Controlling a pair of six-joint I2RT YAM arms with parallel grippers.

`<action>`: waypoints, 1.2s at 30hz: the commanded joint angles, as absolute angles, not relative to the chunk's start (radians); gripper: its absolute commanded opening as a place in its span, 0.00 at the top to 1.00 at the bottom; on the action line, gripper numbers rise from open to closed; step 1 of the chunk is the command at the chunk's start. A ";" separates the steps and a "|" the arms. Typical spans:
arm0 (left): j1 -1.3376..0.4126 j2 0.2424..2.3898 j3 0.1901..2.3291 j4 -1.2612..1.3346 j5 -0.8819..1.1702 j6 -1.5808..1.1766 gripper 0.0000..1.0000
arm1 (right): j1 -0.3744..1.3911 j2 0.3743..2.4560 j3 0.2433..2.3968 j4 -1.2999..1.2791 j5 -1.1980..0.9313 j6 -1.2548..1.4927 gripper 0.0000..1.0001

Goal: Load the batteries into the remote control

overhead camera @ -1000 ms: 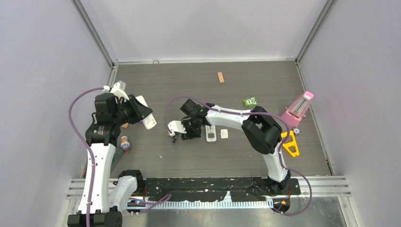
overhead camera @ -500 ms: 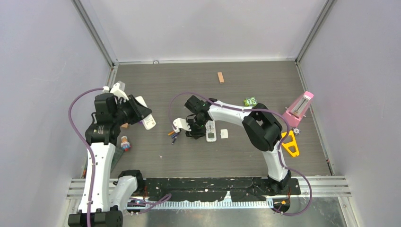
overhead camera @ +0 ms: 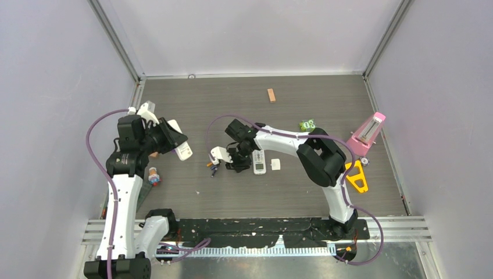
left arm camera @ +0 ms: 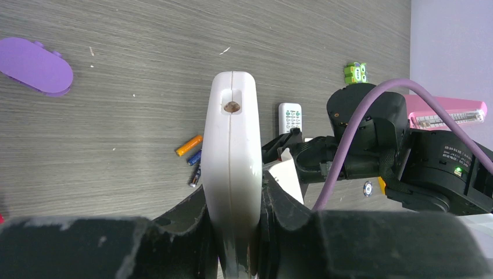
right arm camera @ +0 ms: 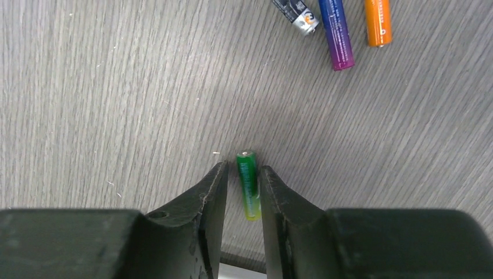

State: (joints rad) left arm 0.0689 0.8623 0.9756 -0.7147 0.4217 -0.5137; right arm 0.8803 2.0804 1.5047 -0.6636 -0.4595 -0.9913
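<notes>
- Batteries on the table: four, all lying flat at mid-table.
- Three form a loose cluster: orange cell, purple-blue cell, black-and-silver cell.
- The fourth, the green cell, lies apart from the cluster.
- Right claw: down at the table, jaws a narrow slot with the green cell between them. One finger looks to touch it; cannot tell if it is clamped.
- Remotes: two.
- Remote control: edge-on, pinched tight in the left claw, held above the left side of the table.
- Small white remote: flat, just right of the right claw, with one white cover piece beside it.
</notes>
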 commanded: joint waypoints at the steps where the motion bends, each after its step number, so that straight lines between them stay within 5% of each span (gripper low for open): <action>1: 0.079 0.854 0.977 -0.681 0.454 -0.504 1.00 | 0.892 2.090 1.480 -0.643 -0.457 -0.981 0.74; 7: 0.080 0.856 0.967 -0.677 0.468 -0.506 1.00 | 0.906 2.004 1.392 -0.509 -0.421 -0.926 0.94; 17: 0.077 0.831 0.831 -0.514 0.726 -0.606 1.00 | 0.920 1.628 1.140 -0.075 -0.391 -0.437 0.94; 20: 0.065 0.804 0.735 -0.334 0.839 -0.715 1.00 | 0.957 1.575 1.197 -0.176 -0.253 -0.248 0.95; 27: -0.087 0.797 0.675 -0.217 0.846 -0.782 1.00 | 1.049 1.330 1.073 -0.097 -0.088 -0.082 0.95; 36: -0.223 0.878 0.698 -0.184 0.905 -0.844 1.00 | 1.120 1.122 1.000 -0.053 -0.222 -0.087 0.95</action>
